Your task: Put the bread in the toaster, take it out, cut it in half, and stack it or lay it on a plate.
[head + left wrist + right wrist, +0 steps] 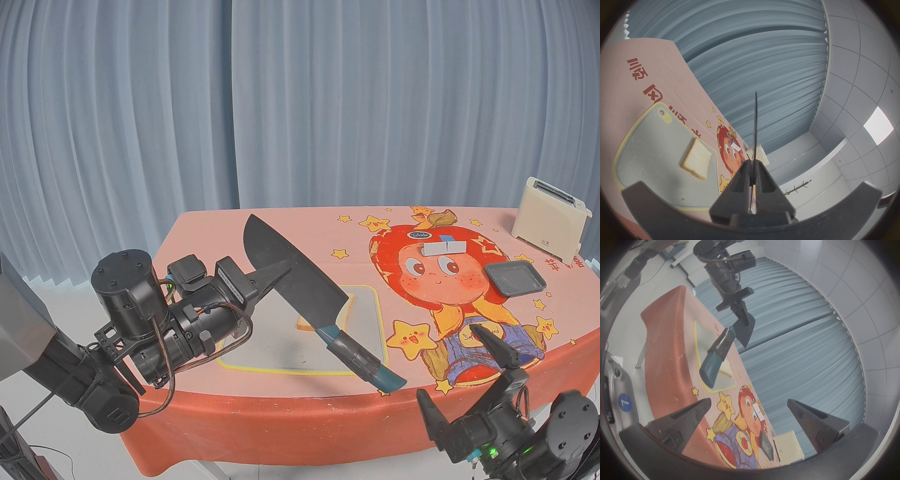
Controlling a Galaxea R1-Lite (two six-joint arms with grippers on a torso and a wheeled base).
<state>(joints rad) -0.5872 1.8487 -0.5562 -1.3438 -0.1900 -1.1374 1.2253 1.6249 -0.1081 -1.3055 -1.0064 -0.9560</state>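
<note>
My left gripper point(282, 270) is shut on the dark blade of a big knife point(294, 275), held in the air above the cutting board point(262, 350). The knife's teal-tipped handle point(362, 362) slants down toward the table's front edge. A slice of bread point(697, 158) lies flat on the board, partly hidden behind the knife in the head view. My right gripper point(462, 375) stands open, low at the table's front right, holding nothing. The cream toaster point(550, 219) sits at the far right and a dark plate point(515, 277) lies in front of it.
A pink printed cloth point(350, 250) covers the table. Grey curtains hang behind. Between the board and the plate the cloth lies bare over the cartoon figure.
</note>
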